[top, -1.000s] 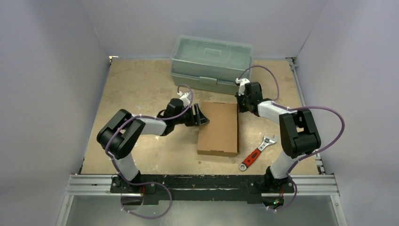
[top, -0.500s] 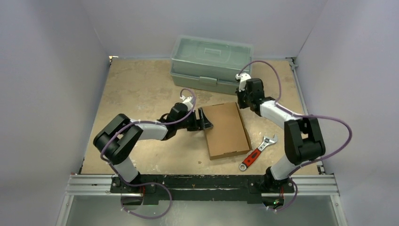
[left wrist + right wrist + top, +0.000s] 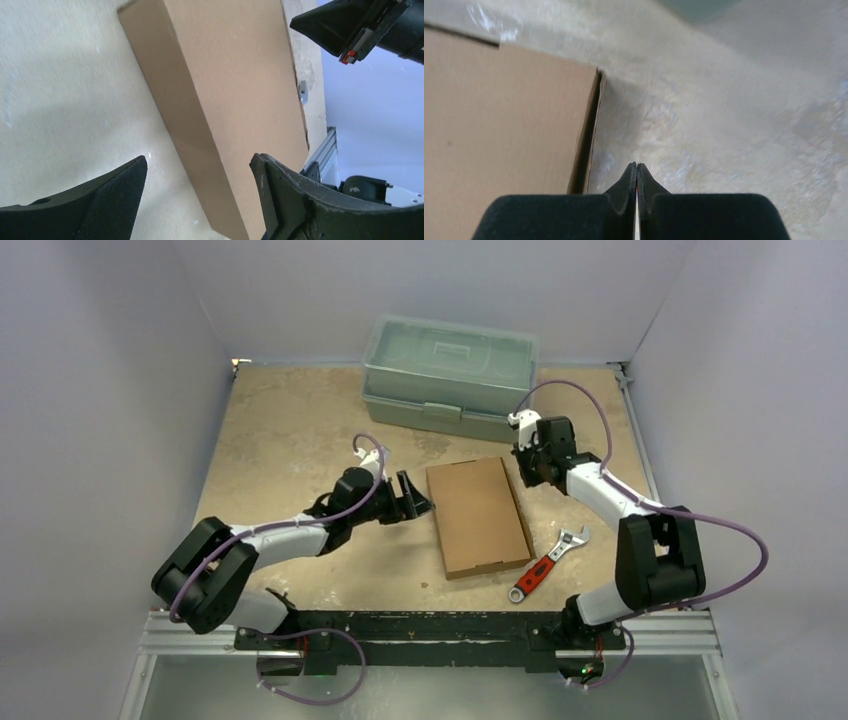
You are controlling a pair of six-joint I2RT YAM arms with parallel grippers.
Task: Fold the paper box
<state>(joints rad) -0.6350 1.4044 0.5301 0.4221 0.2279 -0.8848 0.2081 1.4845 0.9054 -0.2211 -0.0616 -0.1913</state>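
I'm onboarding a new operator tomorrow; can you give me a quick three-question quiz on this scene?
1. True or false: the left tool is clamped on the paper box.
2. What lies just right of the box in the top view? A) wrench B) scissors C) tape
3. Fill in: the right tool has its jaws ____.
Key: 1 false, its jaws stand open beside the box; 2 A; 3 shut.

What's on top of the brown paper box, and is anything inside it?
Nothing lies on the paper box: its flat brown top is bare. It is closed, so its inside is hidden.
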